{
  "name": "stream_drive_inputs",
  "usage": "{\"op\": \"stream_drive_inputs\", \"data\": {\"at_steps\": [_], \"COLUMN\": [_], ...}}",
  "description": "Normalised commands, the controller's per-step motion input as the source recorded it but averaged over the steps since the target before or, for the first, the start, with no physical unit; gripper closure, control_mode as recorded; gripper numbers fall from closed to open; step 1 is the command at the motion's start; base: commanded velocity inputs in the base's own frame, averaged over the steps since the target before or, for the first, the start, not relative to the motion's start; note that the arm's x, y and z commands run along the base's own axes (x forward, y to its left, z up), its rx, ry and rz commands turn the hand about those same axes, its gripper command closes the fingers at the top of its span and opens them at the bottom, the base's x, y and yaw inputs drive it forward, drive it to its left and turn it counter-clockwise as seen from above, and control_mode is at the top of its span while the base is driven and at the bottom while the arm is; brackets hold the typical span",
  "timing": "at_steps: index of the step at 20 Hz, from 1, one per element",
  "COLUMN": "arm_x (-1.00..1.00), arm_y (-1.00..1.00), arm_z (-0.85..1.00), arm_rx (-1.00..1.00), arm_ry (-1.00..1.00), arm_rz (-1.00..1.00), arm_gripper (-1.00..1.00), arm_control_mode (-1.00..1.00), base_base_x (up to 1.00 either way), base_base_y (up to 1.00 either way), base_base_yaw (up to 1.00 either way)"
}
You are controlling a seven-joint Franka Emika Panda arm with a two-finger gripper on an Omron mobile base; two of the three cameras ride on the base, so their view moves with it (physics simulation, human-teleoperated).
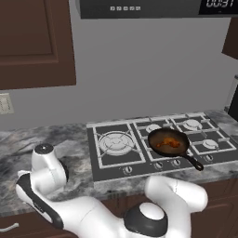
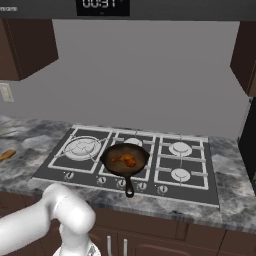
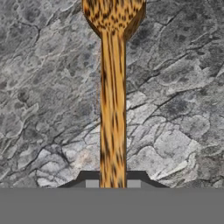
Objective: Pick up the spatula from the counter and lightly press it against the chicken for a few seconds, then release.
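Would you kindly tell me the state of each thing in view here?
spatula, lying on the counter, handle gripped.
tool, shut on the spatula's handle.
pan, upright on the stove, holding the chicken.
chicken, in the pan, untouched.
stove, no flames visible.

Arm [image 1: 93,214] folded low leftward, claw [image 3: 112,183] downward, fingertips [image 3: 92,184] narrowly apart.

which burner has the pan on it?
The front-centre one, hidden under the black pan holding the chicken. The large left burner, back-centre burner, back-right burner and front-right burner sit bare.
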Motion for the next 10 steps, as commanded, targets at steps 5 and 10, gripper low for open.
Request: {"op": "stream_drive_inputs", "data": {"at_steps": [5, 10], "arm_x": [-0.35, -0.29], "arm_y": [-0.29, -0.38], "arm_z": [0.19, 0.18], "arm_rx": [0.00, 0.00], "arm_ry": [-0.01, 0.00], "arm_rz": [0.00, 0.00], "arm_gripper": [1.00, 1.00], "arm_control_mode": [-1.00, -1.00], "base_base_x": [0.00, 0.00], "base_base_y": [0.00, 0.00], "base_base_yaw": [0.00, 0.00]}}
